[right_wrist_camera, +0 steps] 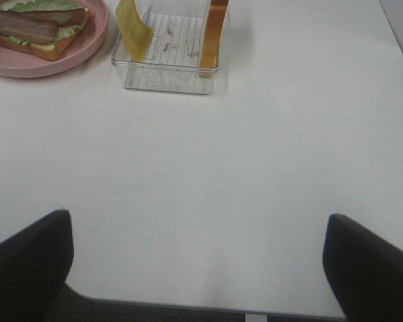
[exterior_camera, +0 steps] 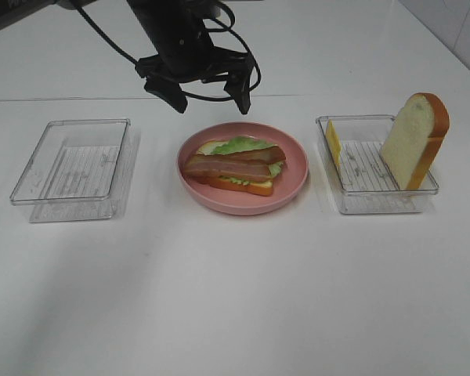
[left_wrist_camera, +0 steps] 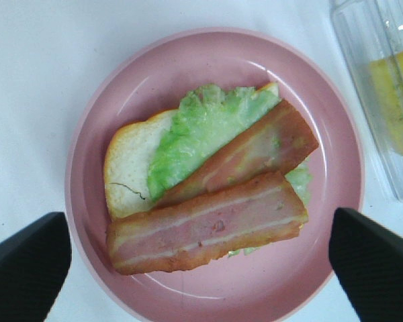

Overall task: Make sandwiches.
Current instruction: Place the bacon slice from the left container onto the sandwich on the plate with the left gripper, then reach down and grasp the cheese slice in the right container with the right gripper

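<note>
So the sandwich [exterior_camera: 236, 166] is half built and sits on the pink plate [exterior_camera: 243, 205] mid-table: bottom bread [left_wrist_camera: 127, 161], lettuce [left_wrist_camera: 195, 131], two bacon strips [left_wrist_camera: 208, 228]. The left gripper [exterior_camera: 209, 103] hangs over the plate's far edge with its jaws spread wide and nothing in them. The right gripper [right_wrist_camera: 198, 268] is also wide open over bare table on the near right. My worry is the bacon. The strips lie skewed, so cheese and a top slice could rock or slide off. The cheese [exterior_camera: 333, 142] stands thin against the left wall of the right tray [exterior_camera: 376, 204], so pinching it may drag the tray. The tall bread slice [exterior_camera: 413, 141] only leans there and could topple. The left wrist view shows the bare bread corner and the strips' angle. The high view alone shows the left tray [exterior_camera: 70, 205], but not the right gripper. The right wrist view shows the slice edge-on.
</note>
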